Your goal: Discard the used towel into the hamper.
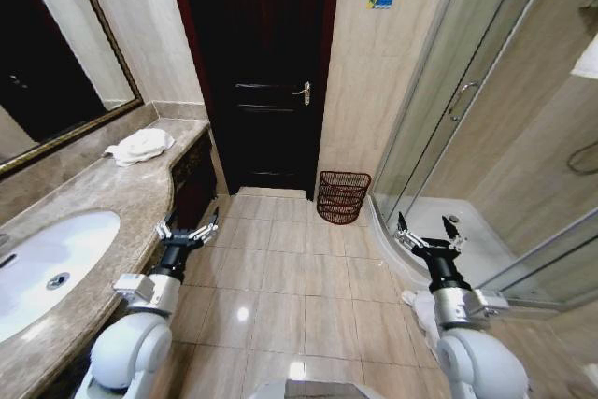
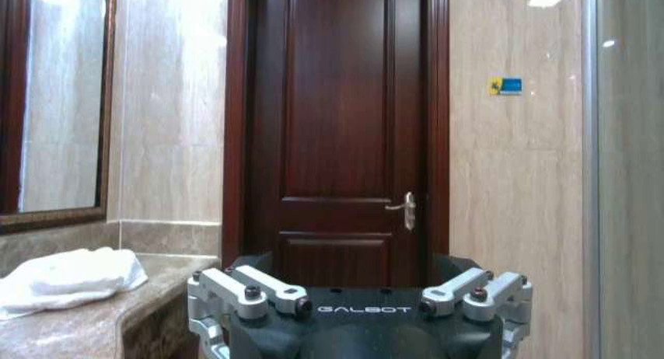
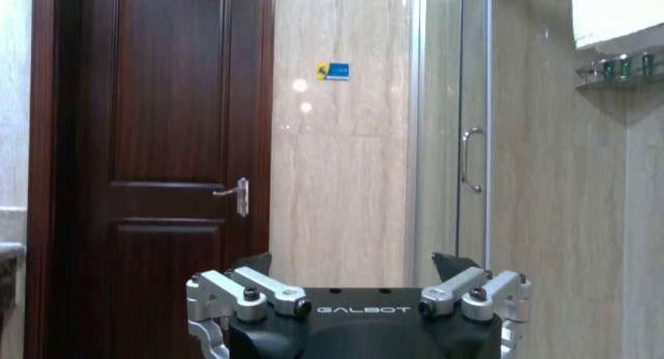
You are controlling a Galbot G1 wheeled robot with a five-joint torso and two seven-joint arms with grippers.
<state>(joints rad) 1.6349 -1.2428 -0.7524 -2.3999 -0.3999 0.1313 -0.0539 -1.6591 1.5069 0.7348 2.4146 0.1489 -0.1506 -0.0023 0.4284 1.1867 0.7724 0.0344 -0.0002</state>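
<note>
Towel (image 1: 140, 146) lay crumpled on the surface (image 1: 84, 198), ahead-left of the left gripper (image 1: 187, 231), the nearer arm; both grippers' fingers spread, empty; right gripper (image 1: 428, 234) faced the wall by the door.

sink (image 1: 37, 273): cut by edge | mirror (image 1: 56, 53): cut by edge

"GALBOT" is printed on the left gripper (image 2: 360, 301) and the right gripper (image 3: 358, 301).
</note>
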